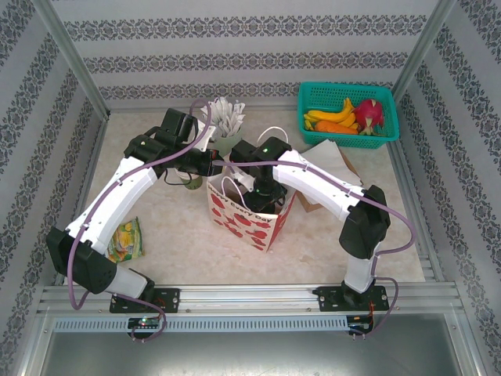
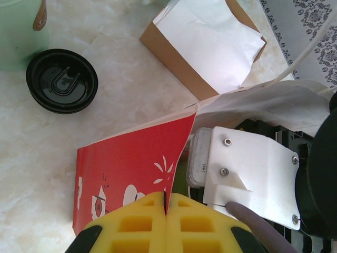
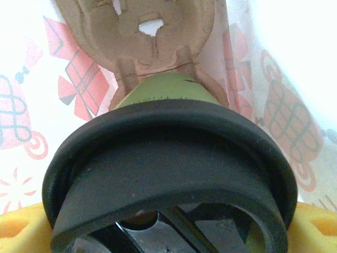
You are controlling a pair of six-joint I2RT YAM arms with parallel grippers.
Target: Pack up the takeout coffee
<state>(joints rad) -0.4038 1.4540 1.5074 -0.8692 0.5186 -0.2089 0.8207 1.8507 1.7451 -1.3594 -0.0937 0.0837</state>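
The takeout coffee point(image 3: 168, 158) fills the right wrist view: its black lid is close to the camera, and its green lower band point(image 3: 163, 89) runs down into a brown pulp cup carrier point(image 3: 137, 37) inside the bag. My right gripper point(image 3: 168, 232) is closed around the cup, a yellow finger point(image 3: 21, 229) showing at each side of the lid. The red-and-white printed paper bag point(image 1: 246, 215) stands mid-table, and the right gripper point(image 1: 262, 192) reaches into its mouth. My left gripper point(image 2: 166, 203) is shut on the bag's red upper edge point(image 2: 131, 163) and holds it aside.
A second coffee cup with a black lid point(image 2: 62, 80) stands on the table beside a mint-green cup point(image 2: 18, 31) of white sticks point(image 1: 225, 117). A brown box under white paper point(image 2: 205, 47) sits behind the bag. A teal basket's rim point(image 1: 301, 102) is back right, and a snack packet point(image 1: 125, 239) front left.
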